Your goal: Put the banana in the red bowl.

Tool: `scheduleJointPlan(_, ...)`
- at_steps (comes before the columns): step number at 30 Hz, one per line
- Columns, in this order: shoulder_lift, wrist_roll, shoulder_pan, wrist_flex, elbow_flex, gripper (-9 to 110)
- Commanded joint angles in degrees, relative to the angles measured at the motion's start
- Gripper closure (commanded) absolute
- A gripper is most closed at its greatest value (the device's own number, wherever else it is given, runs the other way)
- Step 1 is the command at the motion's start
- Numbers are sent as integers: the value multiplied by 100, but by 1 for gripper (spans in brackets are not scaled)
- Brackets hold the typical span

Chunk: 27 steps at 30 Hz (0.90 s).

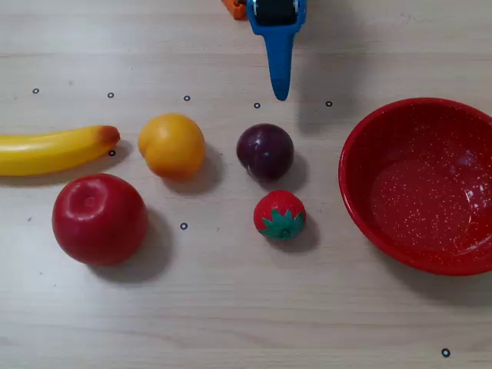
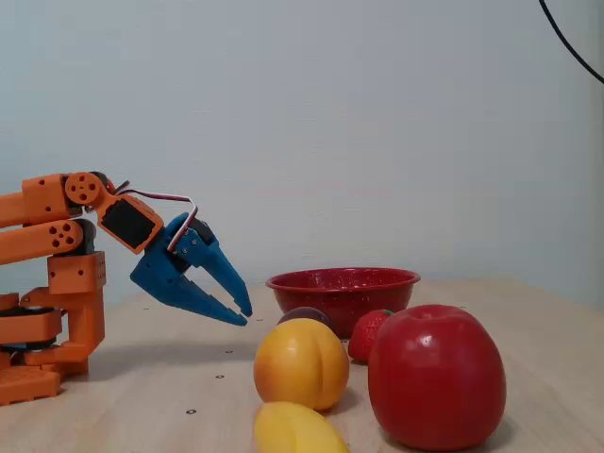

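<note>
Biggest first: the red bowl point(image 1: 419, 184) sits at the right edge of the overhead view, empty, well apart from the banana.

Next down, the red apple point(image 1: 100, 218) lies just below the banana in that view, close enough to crowd your approach from that side.

The banana point(image 1: 54, 150) is far left in the overhead view, cut off by the frame edge. Long axis runs approx left-right, reddish-brown tip pointing right toward the orange fruit point(image 1: 171, 145), tip near it but not touching.

The gripper point(image 1: 280, 94) hangs at top centre, blue finger pointing down-frame, above the plum point(image 1: 265, 151) and strawberry point(image 1: 280, 214). So the banana lies well to the left of the claw, w/ the orange fruit between.

Side-on in the fixed view, the gripper point(image 2: 240, 310) is off the table, fingers spread a little, holding nothing.

You'll prob. need to swing left past the orange fruit and close across the banana's short width, not along its length.
</note>
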<state>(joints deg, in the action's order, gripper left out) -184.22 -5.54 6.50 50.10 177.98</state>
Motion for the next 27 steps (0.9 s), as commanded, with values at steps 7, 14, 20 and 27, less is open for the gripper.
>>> scheduleJointPlan(7, -79, -44, -53, 272, -9, 101)
scheduleJointPlan(14, -62, 343, -53, 132, 26, 101)
scheduleJointPlan(20, 633, 1055, -158, 132, -492, 101)
scheduleJointPlan(27, 1951, 1547, -352, 686, -2048, 101)
